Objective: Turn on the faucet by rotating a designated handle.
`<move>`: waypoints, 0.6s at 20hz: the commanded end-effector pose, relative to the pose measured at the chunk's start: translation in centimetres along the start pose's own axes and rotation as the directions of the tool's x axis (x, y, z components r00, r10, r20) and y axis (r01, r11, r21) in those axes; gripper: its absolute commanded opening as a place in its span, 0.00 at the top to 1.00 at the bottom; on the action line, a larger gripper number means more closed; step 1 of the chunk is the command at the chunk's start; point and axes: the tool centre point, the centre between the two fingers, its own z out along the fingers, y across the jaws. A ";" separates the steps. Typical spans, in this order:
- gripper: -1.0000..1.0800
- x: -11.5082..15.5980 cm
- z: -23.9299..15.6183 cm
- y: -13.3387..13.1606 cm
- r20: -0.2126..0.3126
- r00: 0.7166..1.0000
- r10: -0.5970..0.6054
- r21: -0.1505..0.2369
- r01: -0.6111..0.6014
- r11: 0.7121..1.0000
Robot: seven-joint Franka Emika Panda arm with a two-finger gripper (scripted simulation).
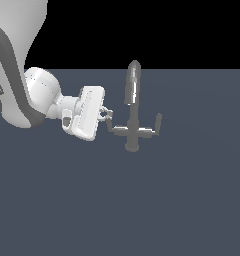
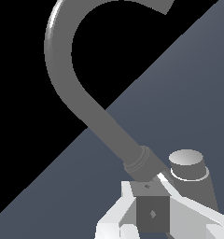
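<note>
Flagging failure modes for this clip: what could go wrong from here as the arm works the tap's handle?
1. The pincer meets only the upturned tip of the handle, so it may slip off when pushing.
2. The wrist view sits close against the spout; a wide swing could knock the tap.

This is a bare simulated test scene, not a furnished room. A flat, featureless slate-blue ground plane (image 1: pixel 182 200) runs to a straight horizon under a plain black background (image 1: pixel 167 30). The only fixture is a small grey metal faucet with an arched spout (image 1: pixel 132 115), standing directly on the plane beside a smooth white robot arm (image 1: pixel 37 95).
</note>
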 end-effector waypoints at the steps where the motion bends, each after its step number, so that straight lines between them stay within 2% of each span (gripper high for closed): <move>1: 1.00 0.4 0.0 0.9 -0.004 1.000 -0.005 0.000 0.005 1.000; 12: 1.00 2.3 -0.1 4.4 -0.008 1.000 -0.003 0.000 0.003 1.000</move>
